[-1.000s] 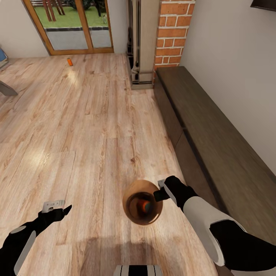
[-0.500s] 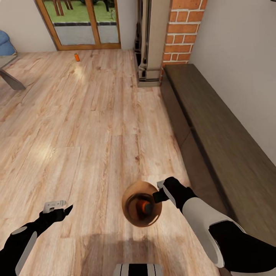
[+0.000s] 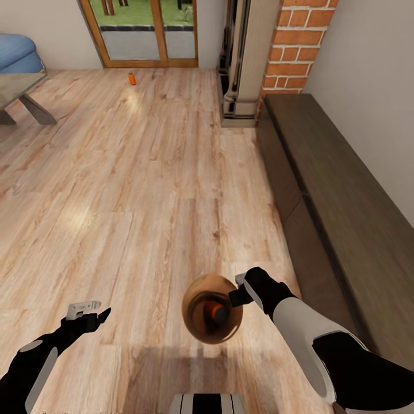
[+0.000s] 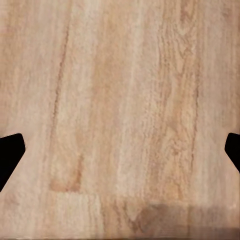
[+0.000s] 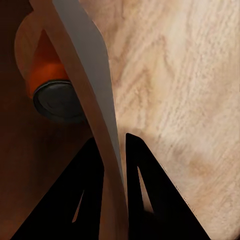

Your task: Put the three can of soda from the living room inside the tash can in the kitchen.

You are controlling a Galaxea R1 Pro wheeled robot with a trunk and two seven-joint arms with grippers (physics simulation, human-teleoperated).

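My right gripper (image 3: 237, 296) is shut on the rim of the trash can (image 3: 206, 282), a small round bin with a brown inside, held above the wood floor. One orange soda can (image 3: 216, 311) lies inside it. In the right wrist view the gripper (image 5: 116, 145) pinches the thin bin wall (image 5: 82, 55), with the orange can (image 5: 47, 75) and its silver top just past it. A second orange soda can (image 3: 132, 79) stands far off on the floor near the glass door. My left gripper (image 3: 92, 313) hangs open and empty at the lower left, its gripper (image 4: 120, 150) over bare floor.
A long dark low cabinet (image 3: 345, 218) runs along the right wall. A brick pillar (image 3: 293, 52) and a glass door (image 3: 144, 29) stand at the far end. A low table (image 3: 23, 92) and a blue sofa (image 3: 17, 52) are at the far left.
The whole view has shifted, bringing the table and sofa into sight at the left. Both arms keep their pose, and the can inside the bin has rolled slightly.
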